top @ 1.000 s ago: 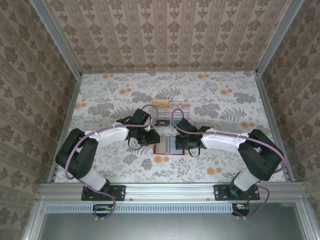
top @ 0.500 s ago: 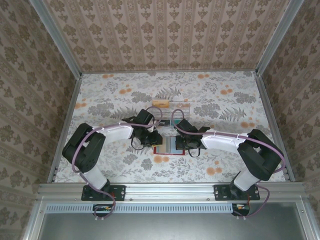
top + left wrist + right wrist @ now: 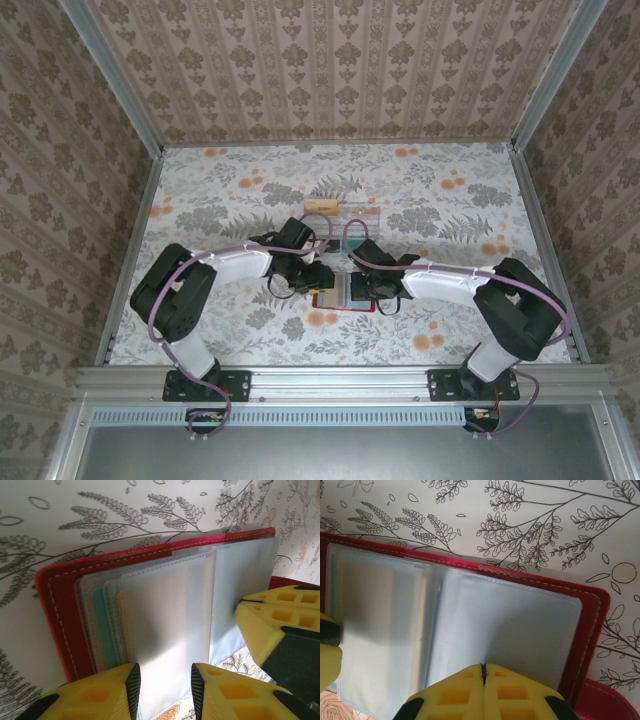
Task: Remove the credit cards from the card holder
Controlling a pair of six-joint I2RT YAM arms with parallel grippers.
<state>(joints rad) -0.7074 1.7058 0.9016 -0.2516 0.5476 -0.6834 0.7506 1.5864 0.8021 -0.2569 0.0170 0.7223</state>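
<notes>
Floral tabletop [image 3: 220, 200]: left jaws wider apart, closer over card holder [image 3: 52, 615]; right jaws together.

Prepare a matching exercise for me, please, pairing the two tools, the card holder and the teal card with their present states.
Things:
1. left tool
2. right tool
3. card holder
4. teal card

States:
A. lying open on the table
B. shut
C. tucked inside, only an edge showing
D. open, one finger on either side of a clear sleeve

Pairs: 1-D, 2-B, 3-A, 4-C
</notes>
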